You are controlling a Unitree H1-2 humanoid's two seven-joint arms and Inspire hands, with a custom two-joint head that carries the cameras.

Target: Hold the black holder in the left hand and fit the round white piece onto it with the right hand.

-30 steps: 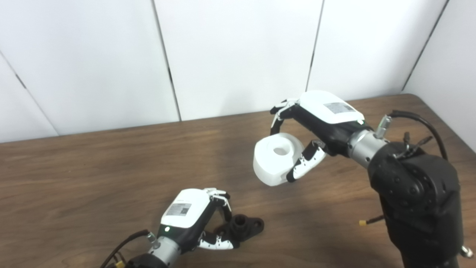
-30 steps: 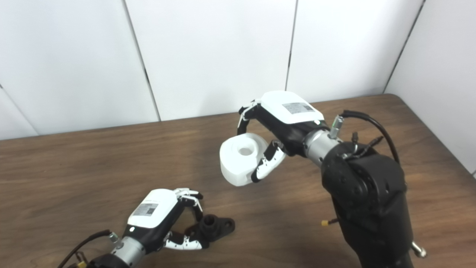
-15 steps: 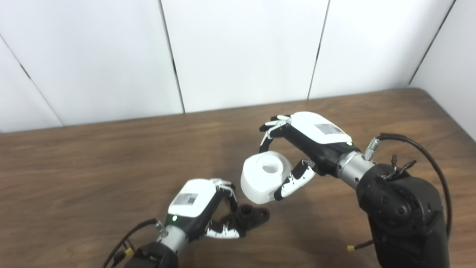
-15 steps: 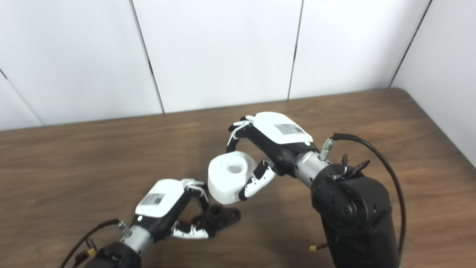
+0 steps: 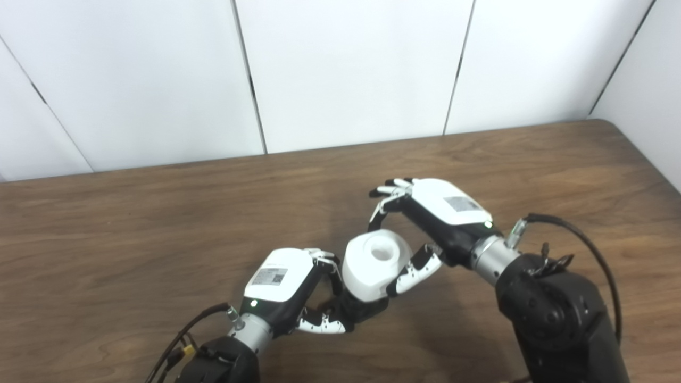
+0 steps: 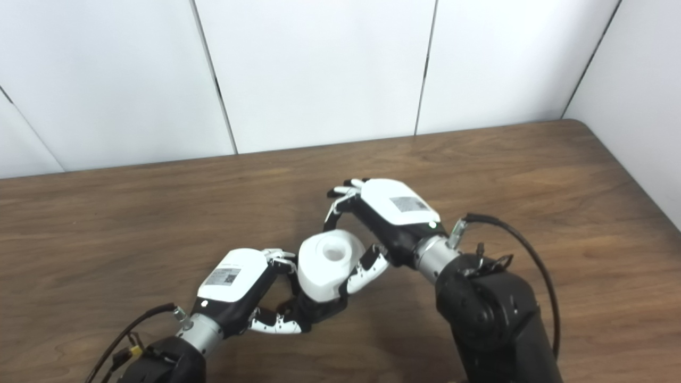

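White round piece (image 5: 375,266) in right hand (image 5: 433,221), atop black holder (image 5: 362,309).

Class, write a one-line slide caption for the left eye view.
Right robot hand lowers the round white piece over the black holder gripped by the left robot hand.

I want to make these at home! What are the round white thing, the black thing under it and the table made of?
Round white piece: probably plastic, matte and smooth, maybe printed.
Black holder: likely plastic too, dull black; mostly hidden, so I'm unsure.
Table: looks like wood or wood-look laminate, with brown grain streaks and a soft sheen.
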